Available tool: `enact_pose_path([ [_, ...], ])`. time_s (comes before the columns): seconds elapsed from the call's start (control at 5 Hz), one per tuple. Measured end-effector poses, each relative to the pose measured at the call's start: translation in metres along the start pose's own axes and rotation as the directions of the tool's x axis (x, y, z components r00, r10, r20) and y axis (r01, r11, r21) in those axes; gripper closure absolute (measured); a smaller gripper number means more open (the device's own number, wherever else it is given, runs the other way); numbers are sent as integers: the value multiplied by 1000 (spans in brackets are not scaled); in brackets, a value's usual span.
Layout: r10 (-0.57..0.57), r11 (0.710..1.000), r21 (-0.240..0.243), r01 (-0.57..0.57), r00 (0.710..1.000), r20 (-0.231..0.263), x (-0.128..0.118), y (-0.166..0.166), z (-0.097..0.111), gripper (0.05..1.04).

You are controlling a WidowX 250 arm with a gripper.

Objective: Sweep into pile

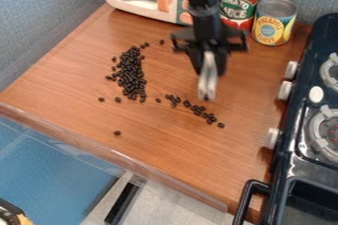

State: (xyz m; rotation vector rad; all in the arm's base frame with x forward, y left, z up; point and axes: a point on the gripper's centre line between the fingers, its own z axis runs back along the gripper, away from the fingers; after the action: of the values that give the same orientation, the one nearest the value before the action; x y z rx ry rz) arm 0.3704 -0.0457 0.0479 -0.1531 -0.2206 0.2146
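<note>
Tool [208,67] grips pale, slim implement [207,88], right of main pile of dark beans [133,77] on bench [69,81]. Sound stroke: set implement low beyond outer end of stray line of beans [198,110], draw slowly pileward. Implement blurred, type uncertain; contact with bench indeterminable.

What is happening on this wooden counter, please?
A robot arm is holding a pale, slender tool in its gripper over the wooden counter, apparently for sweeping small dark beans together. Most lie in one long heap; a thinner line lies apart, and a few single beans are scattered. So the pile is not yet finished.
</note>
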Motion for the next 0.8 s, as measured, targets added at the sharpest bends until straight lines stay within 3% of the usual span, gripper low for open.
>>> enact_pose_path([
  [0.4,-129,991,30,131,990,-61,-45,-24,-16,704],
  [0.8,-130,990,40,133,990,-52,-56,-30,-16,704],
])
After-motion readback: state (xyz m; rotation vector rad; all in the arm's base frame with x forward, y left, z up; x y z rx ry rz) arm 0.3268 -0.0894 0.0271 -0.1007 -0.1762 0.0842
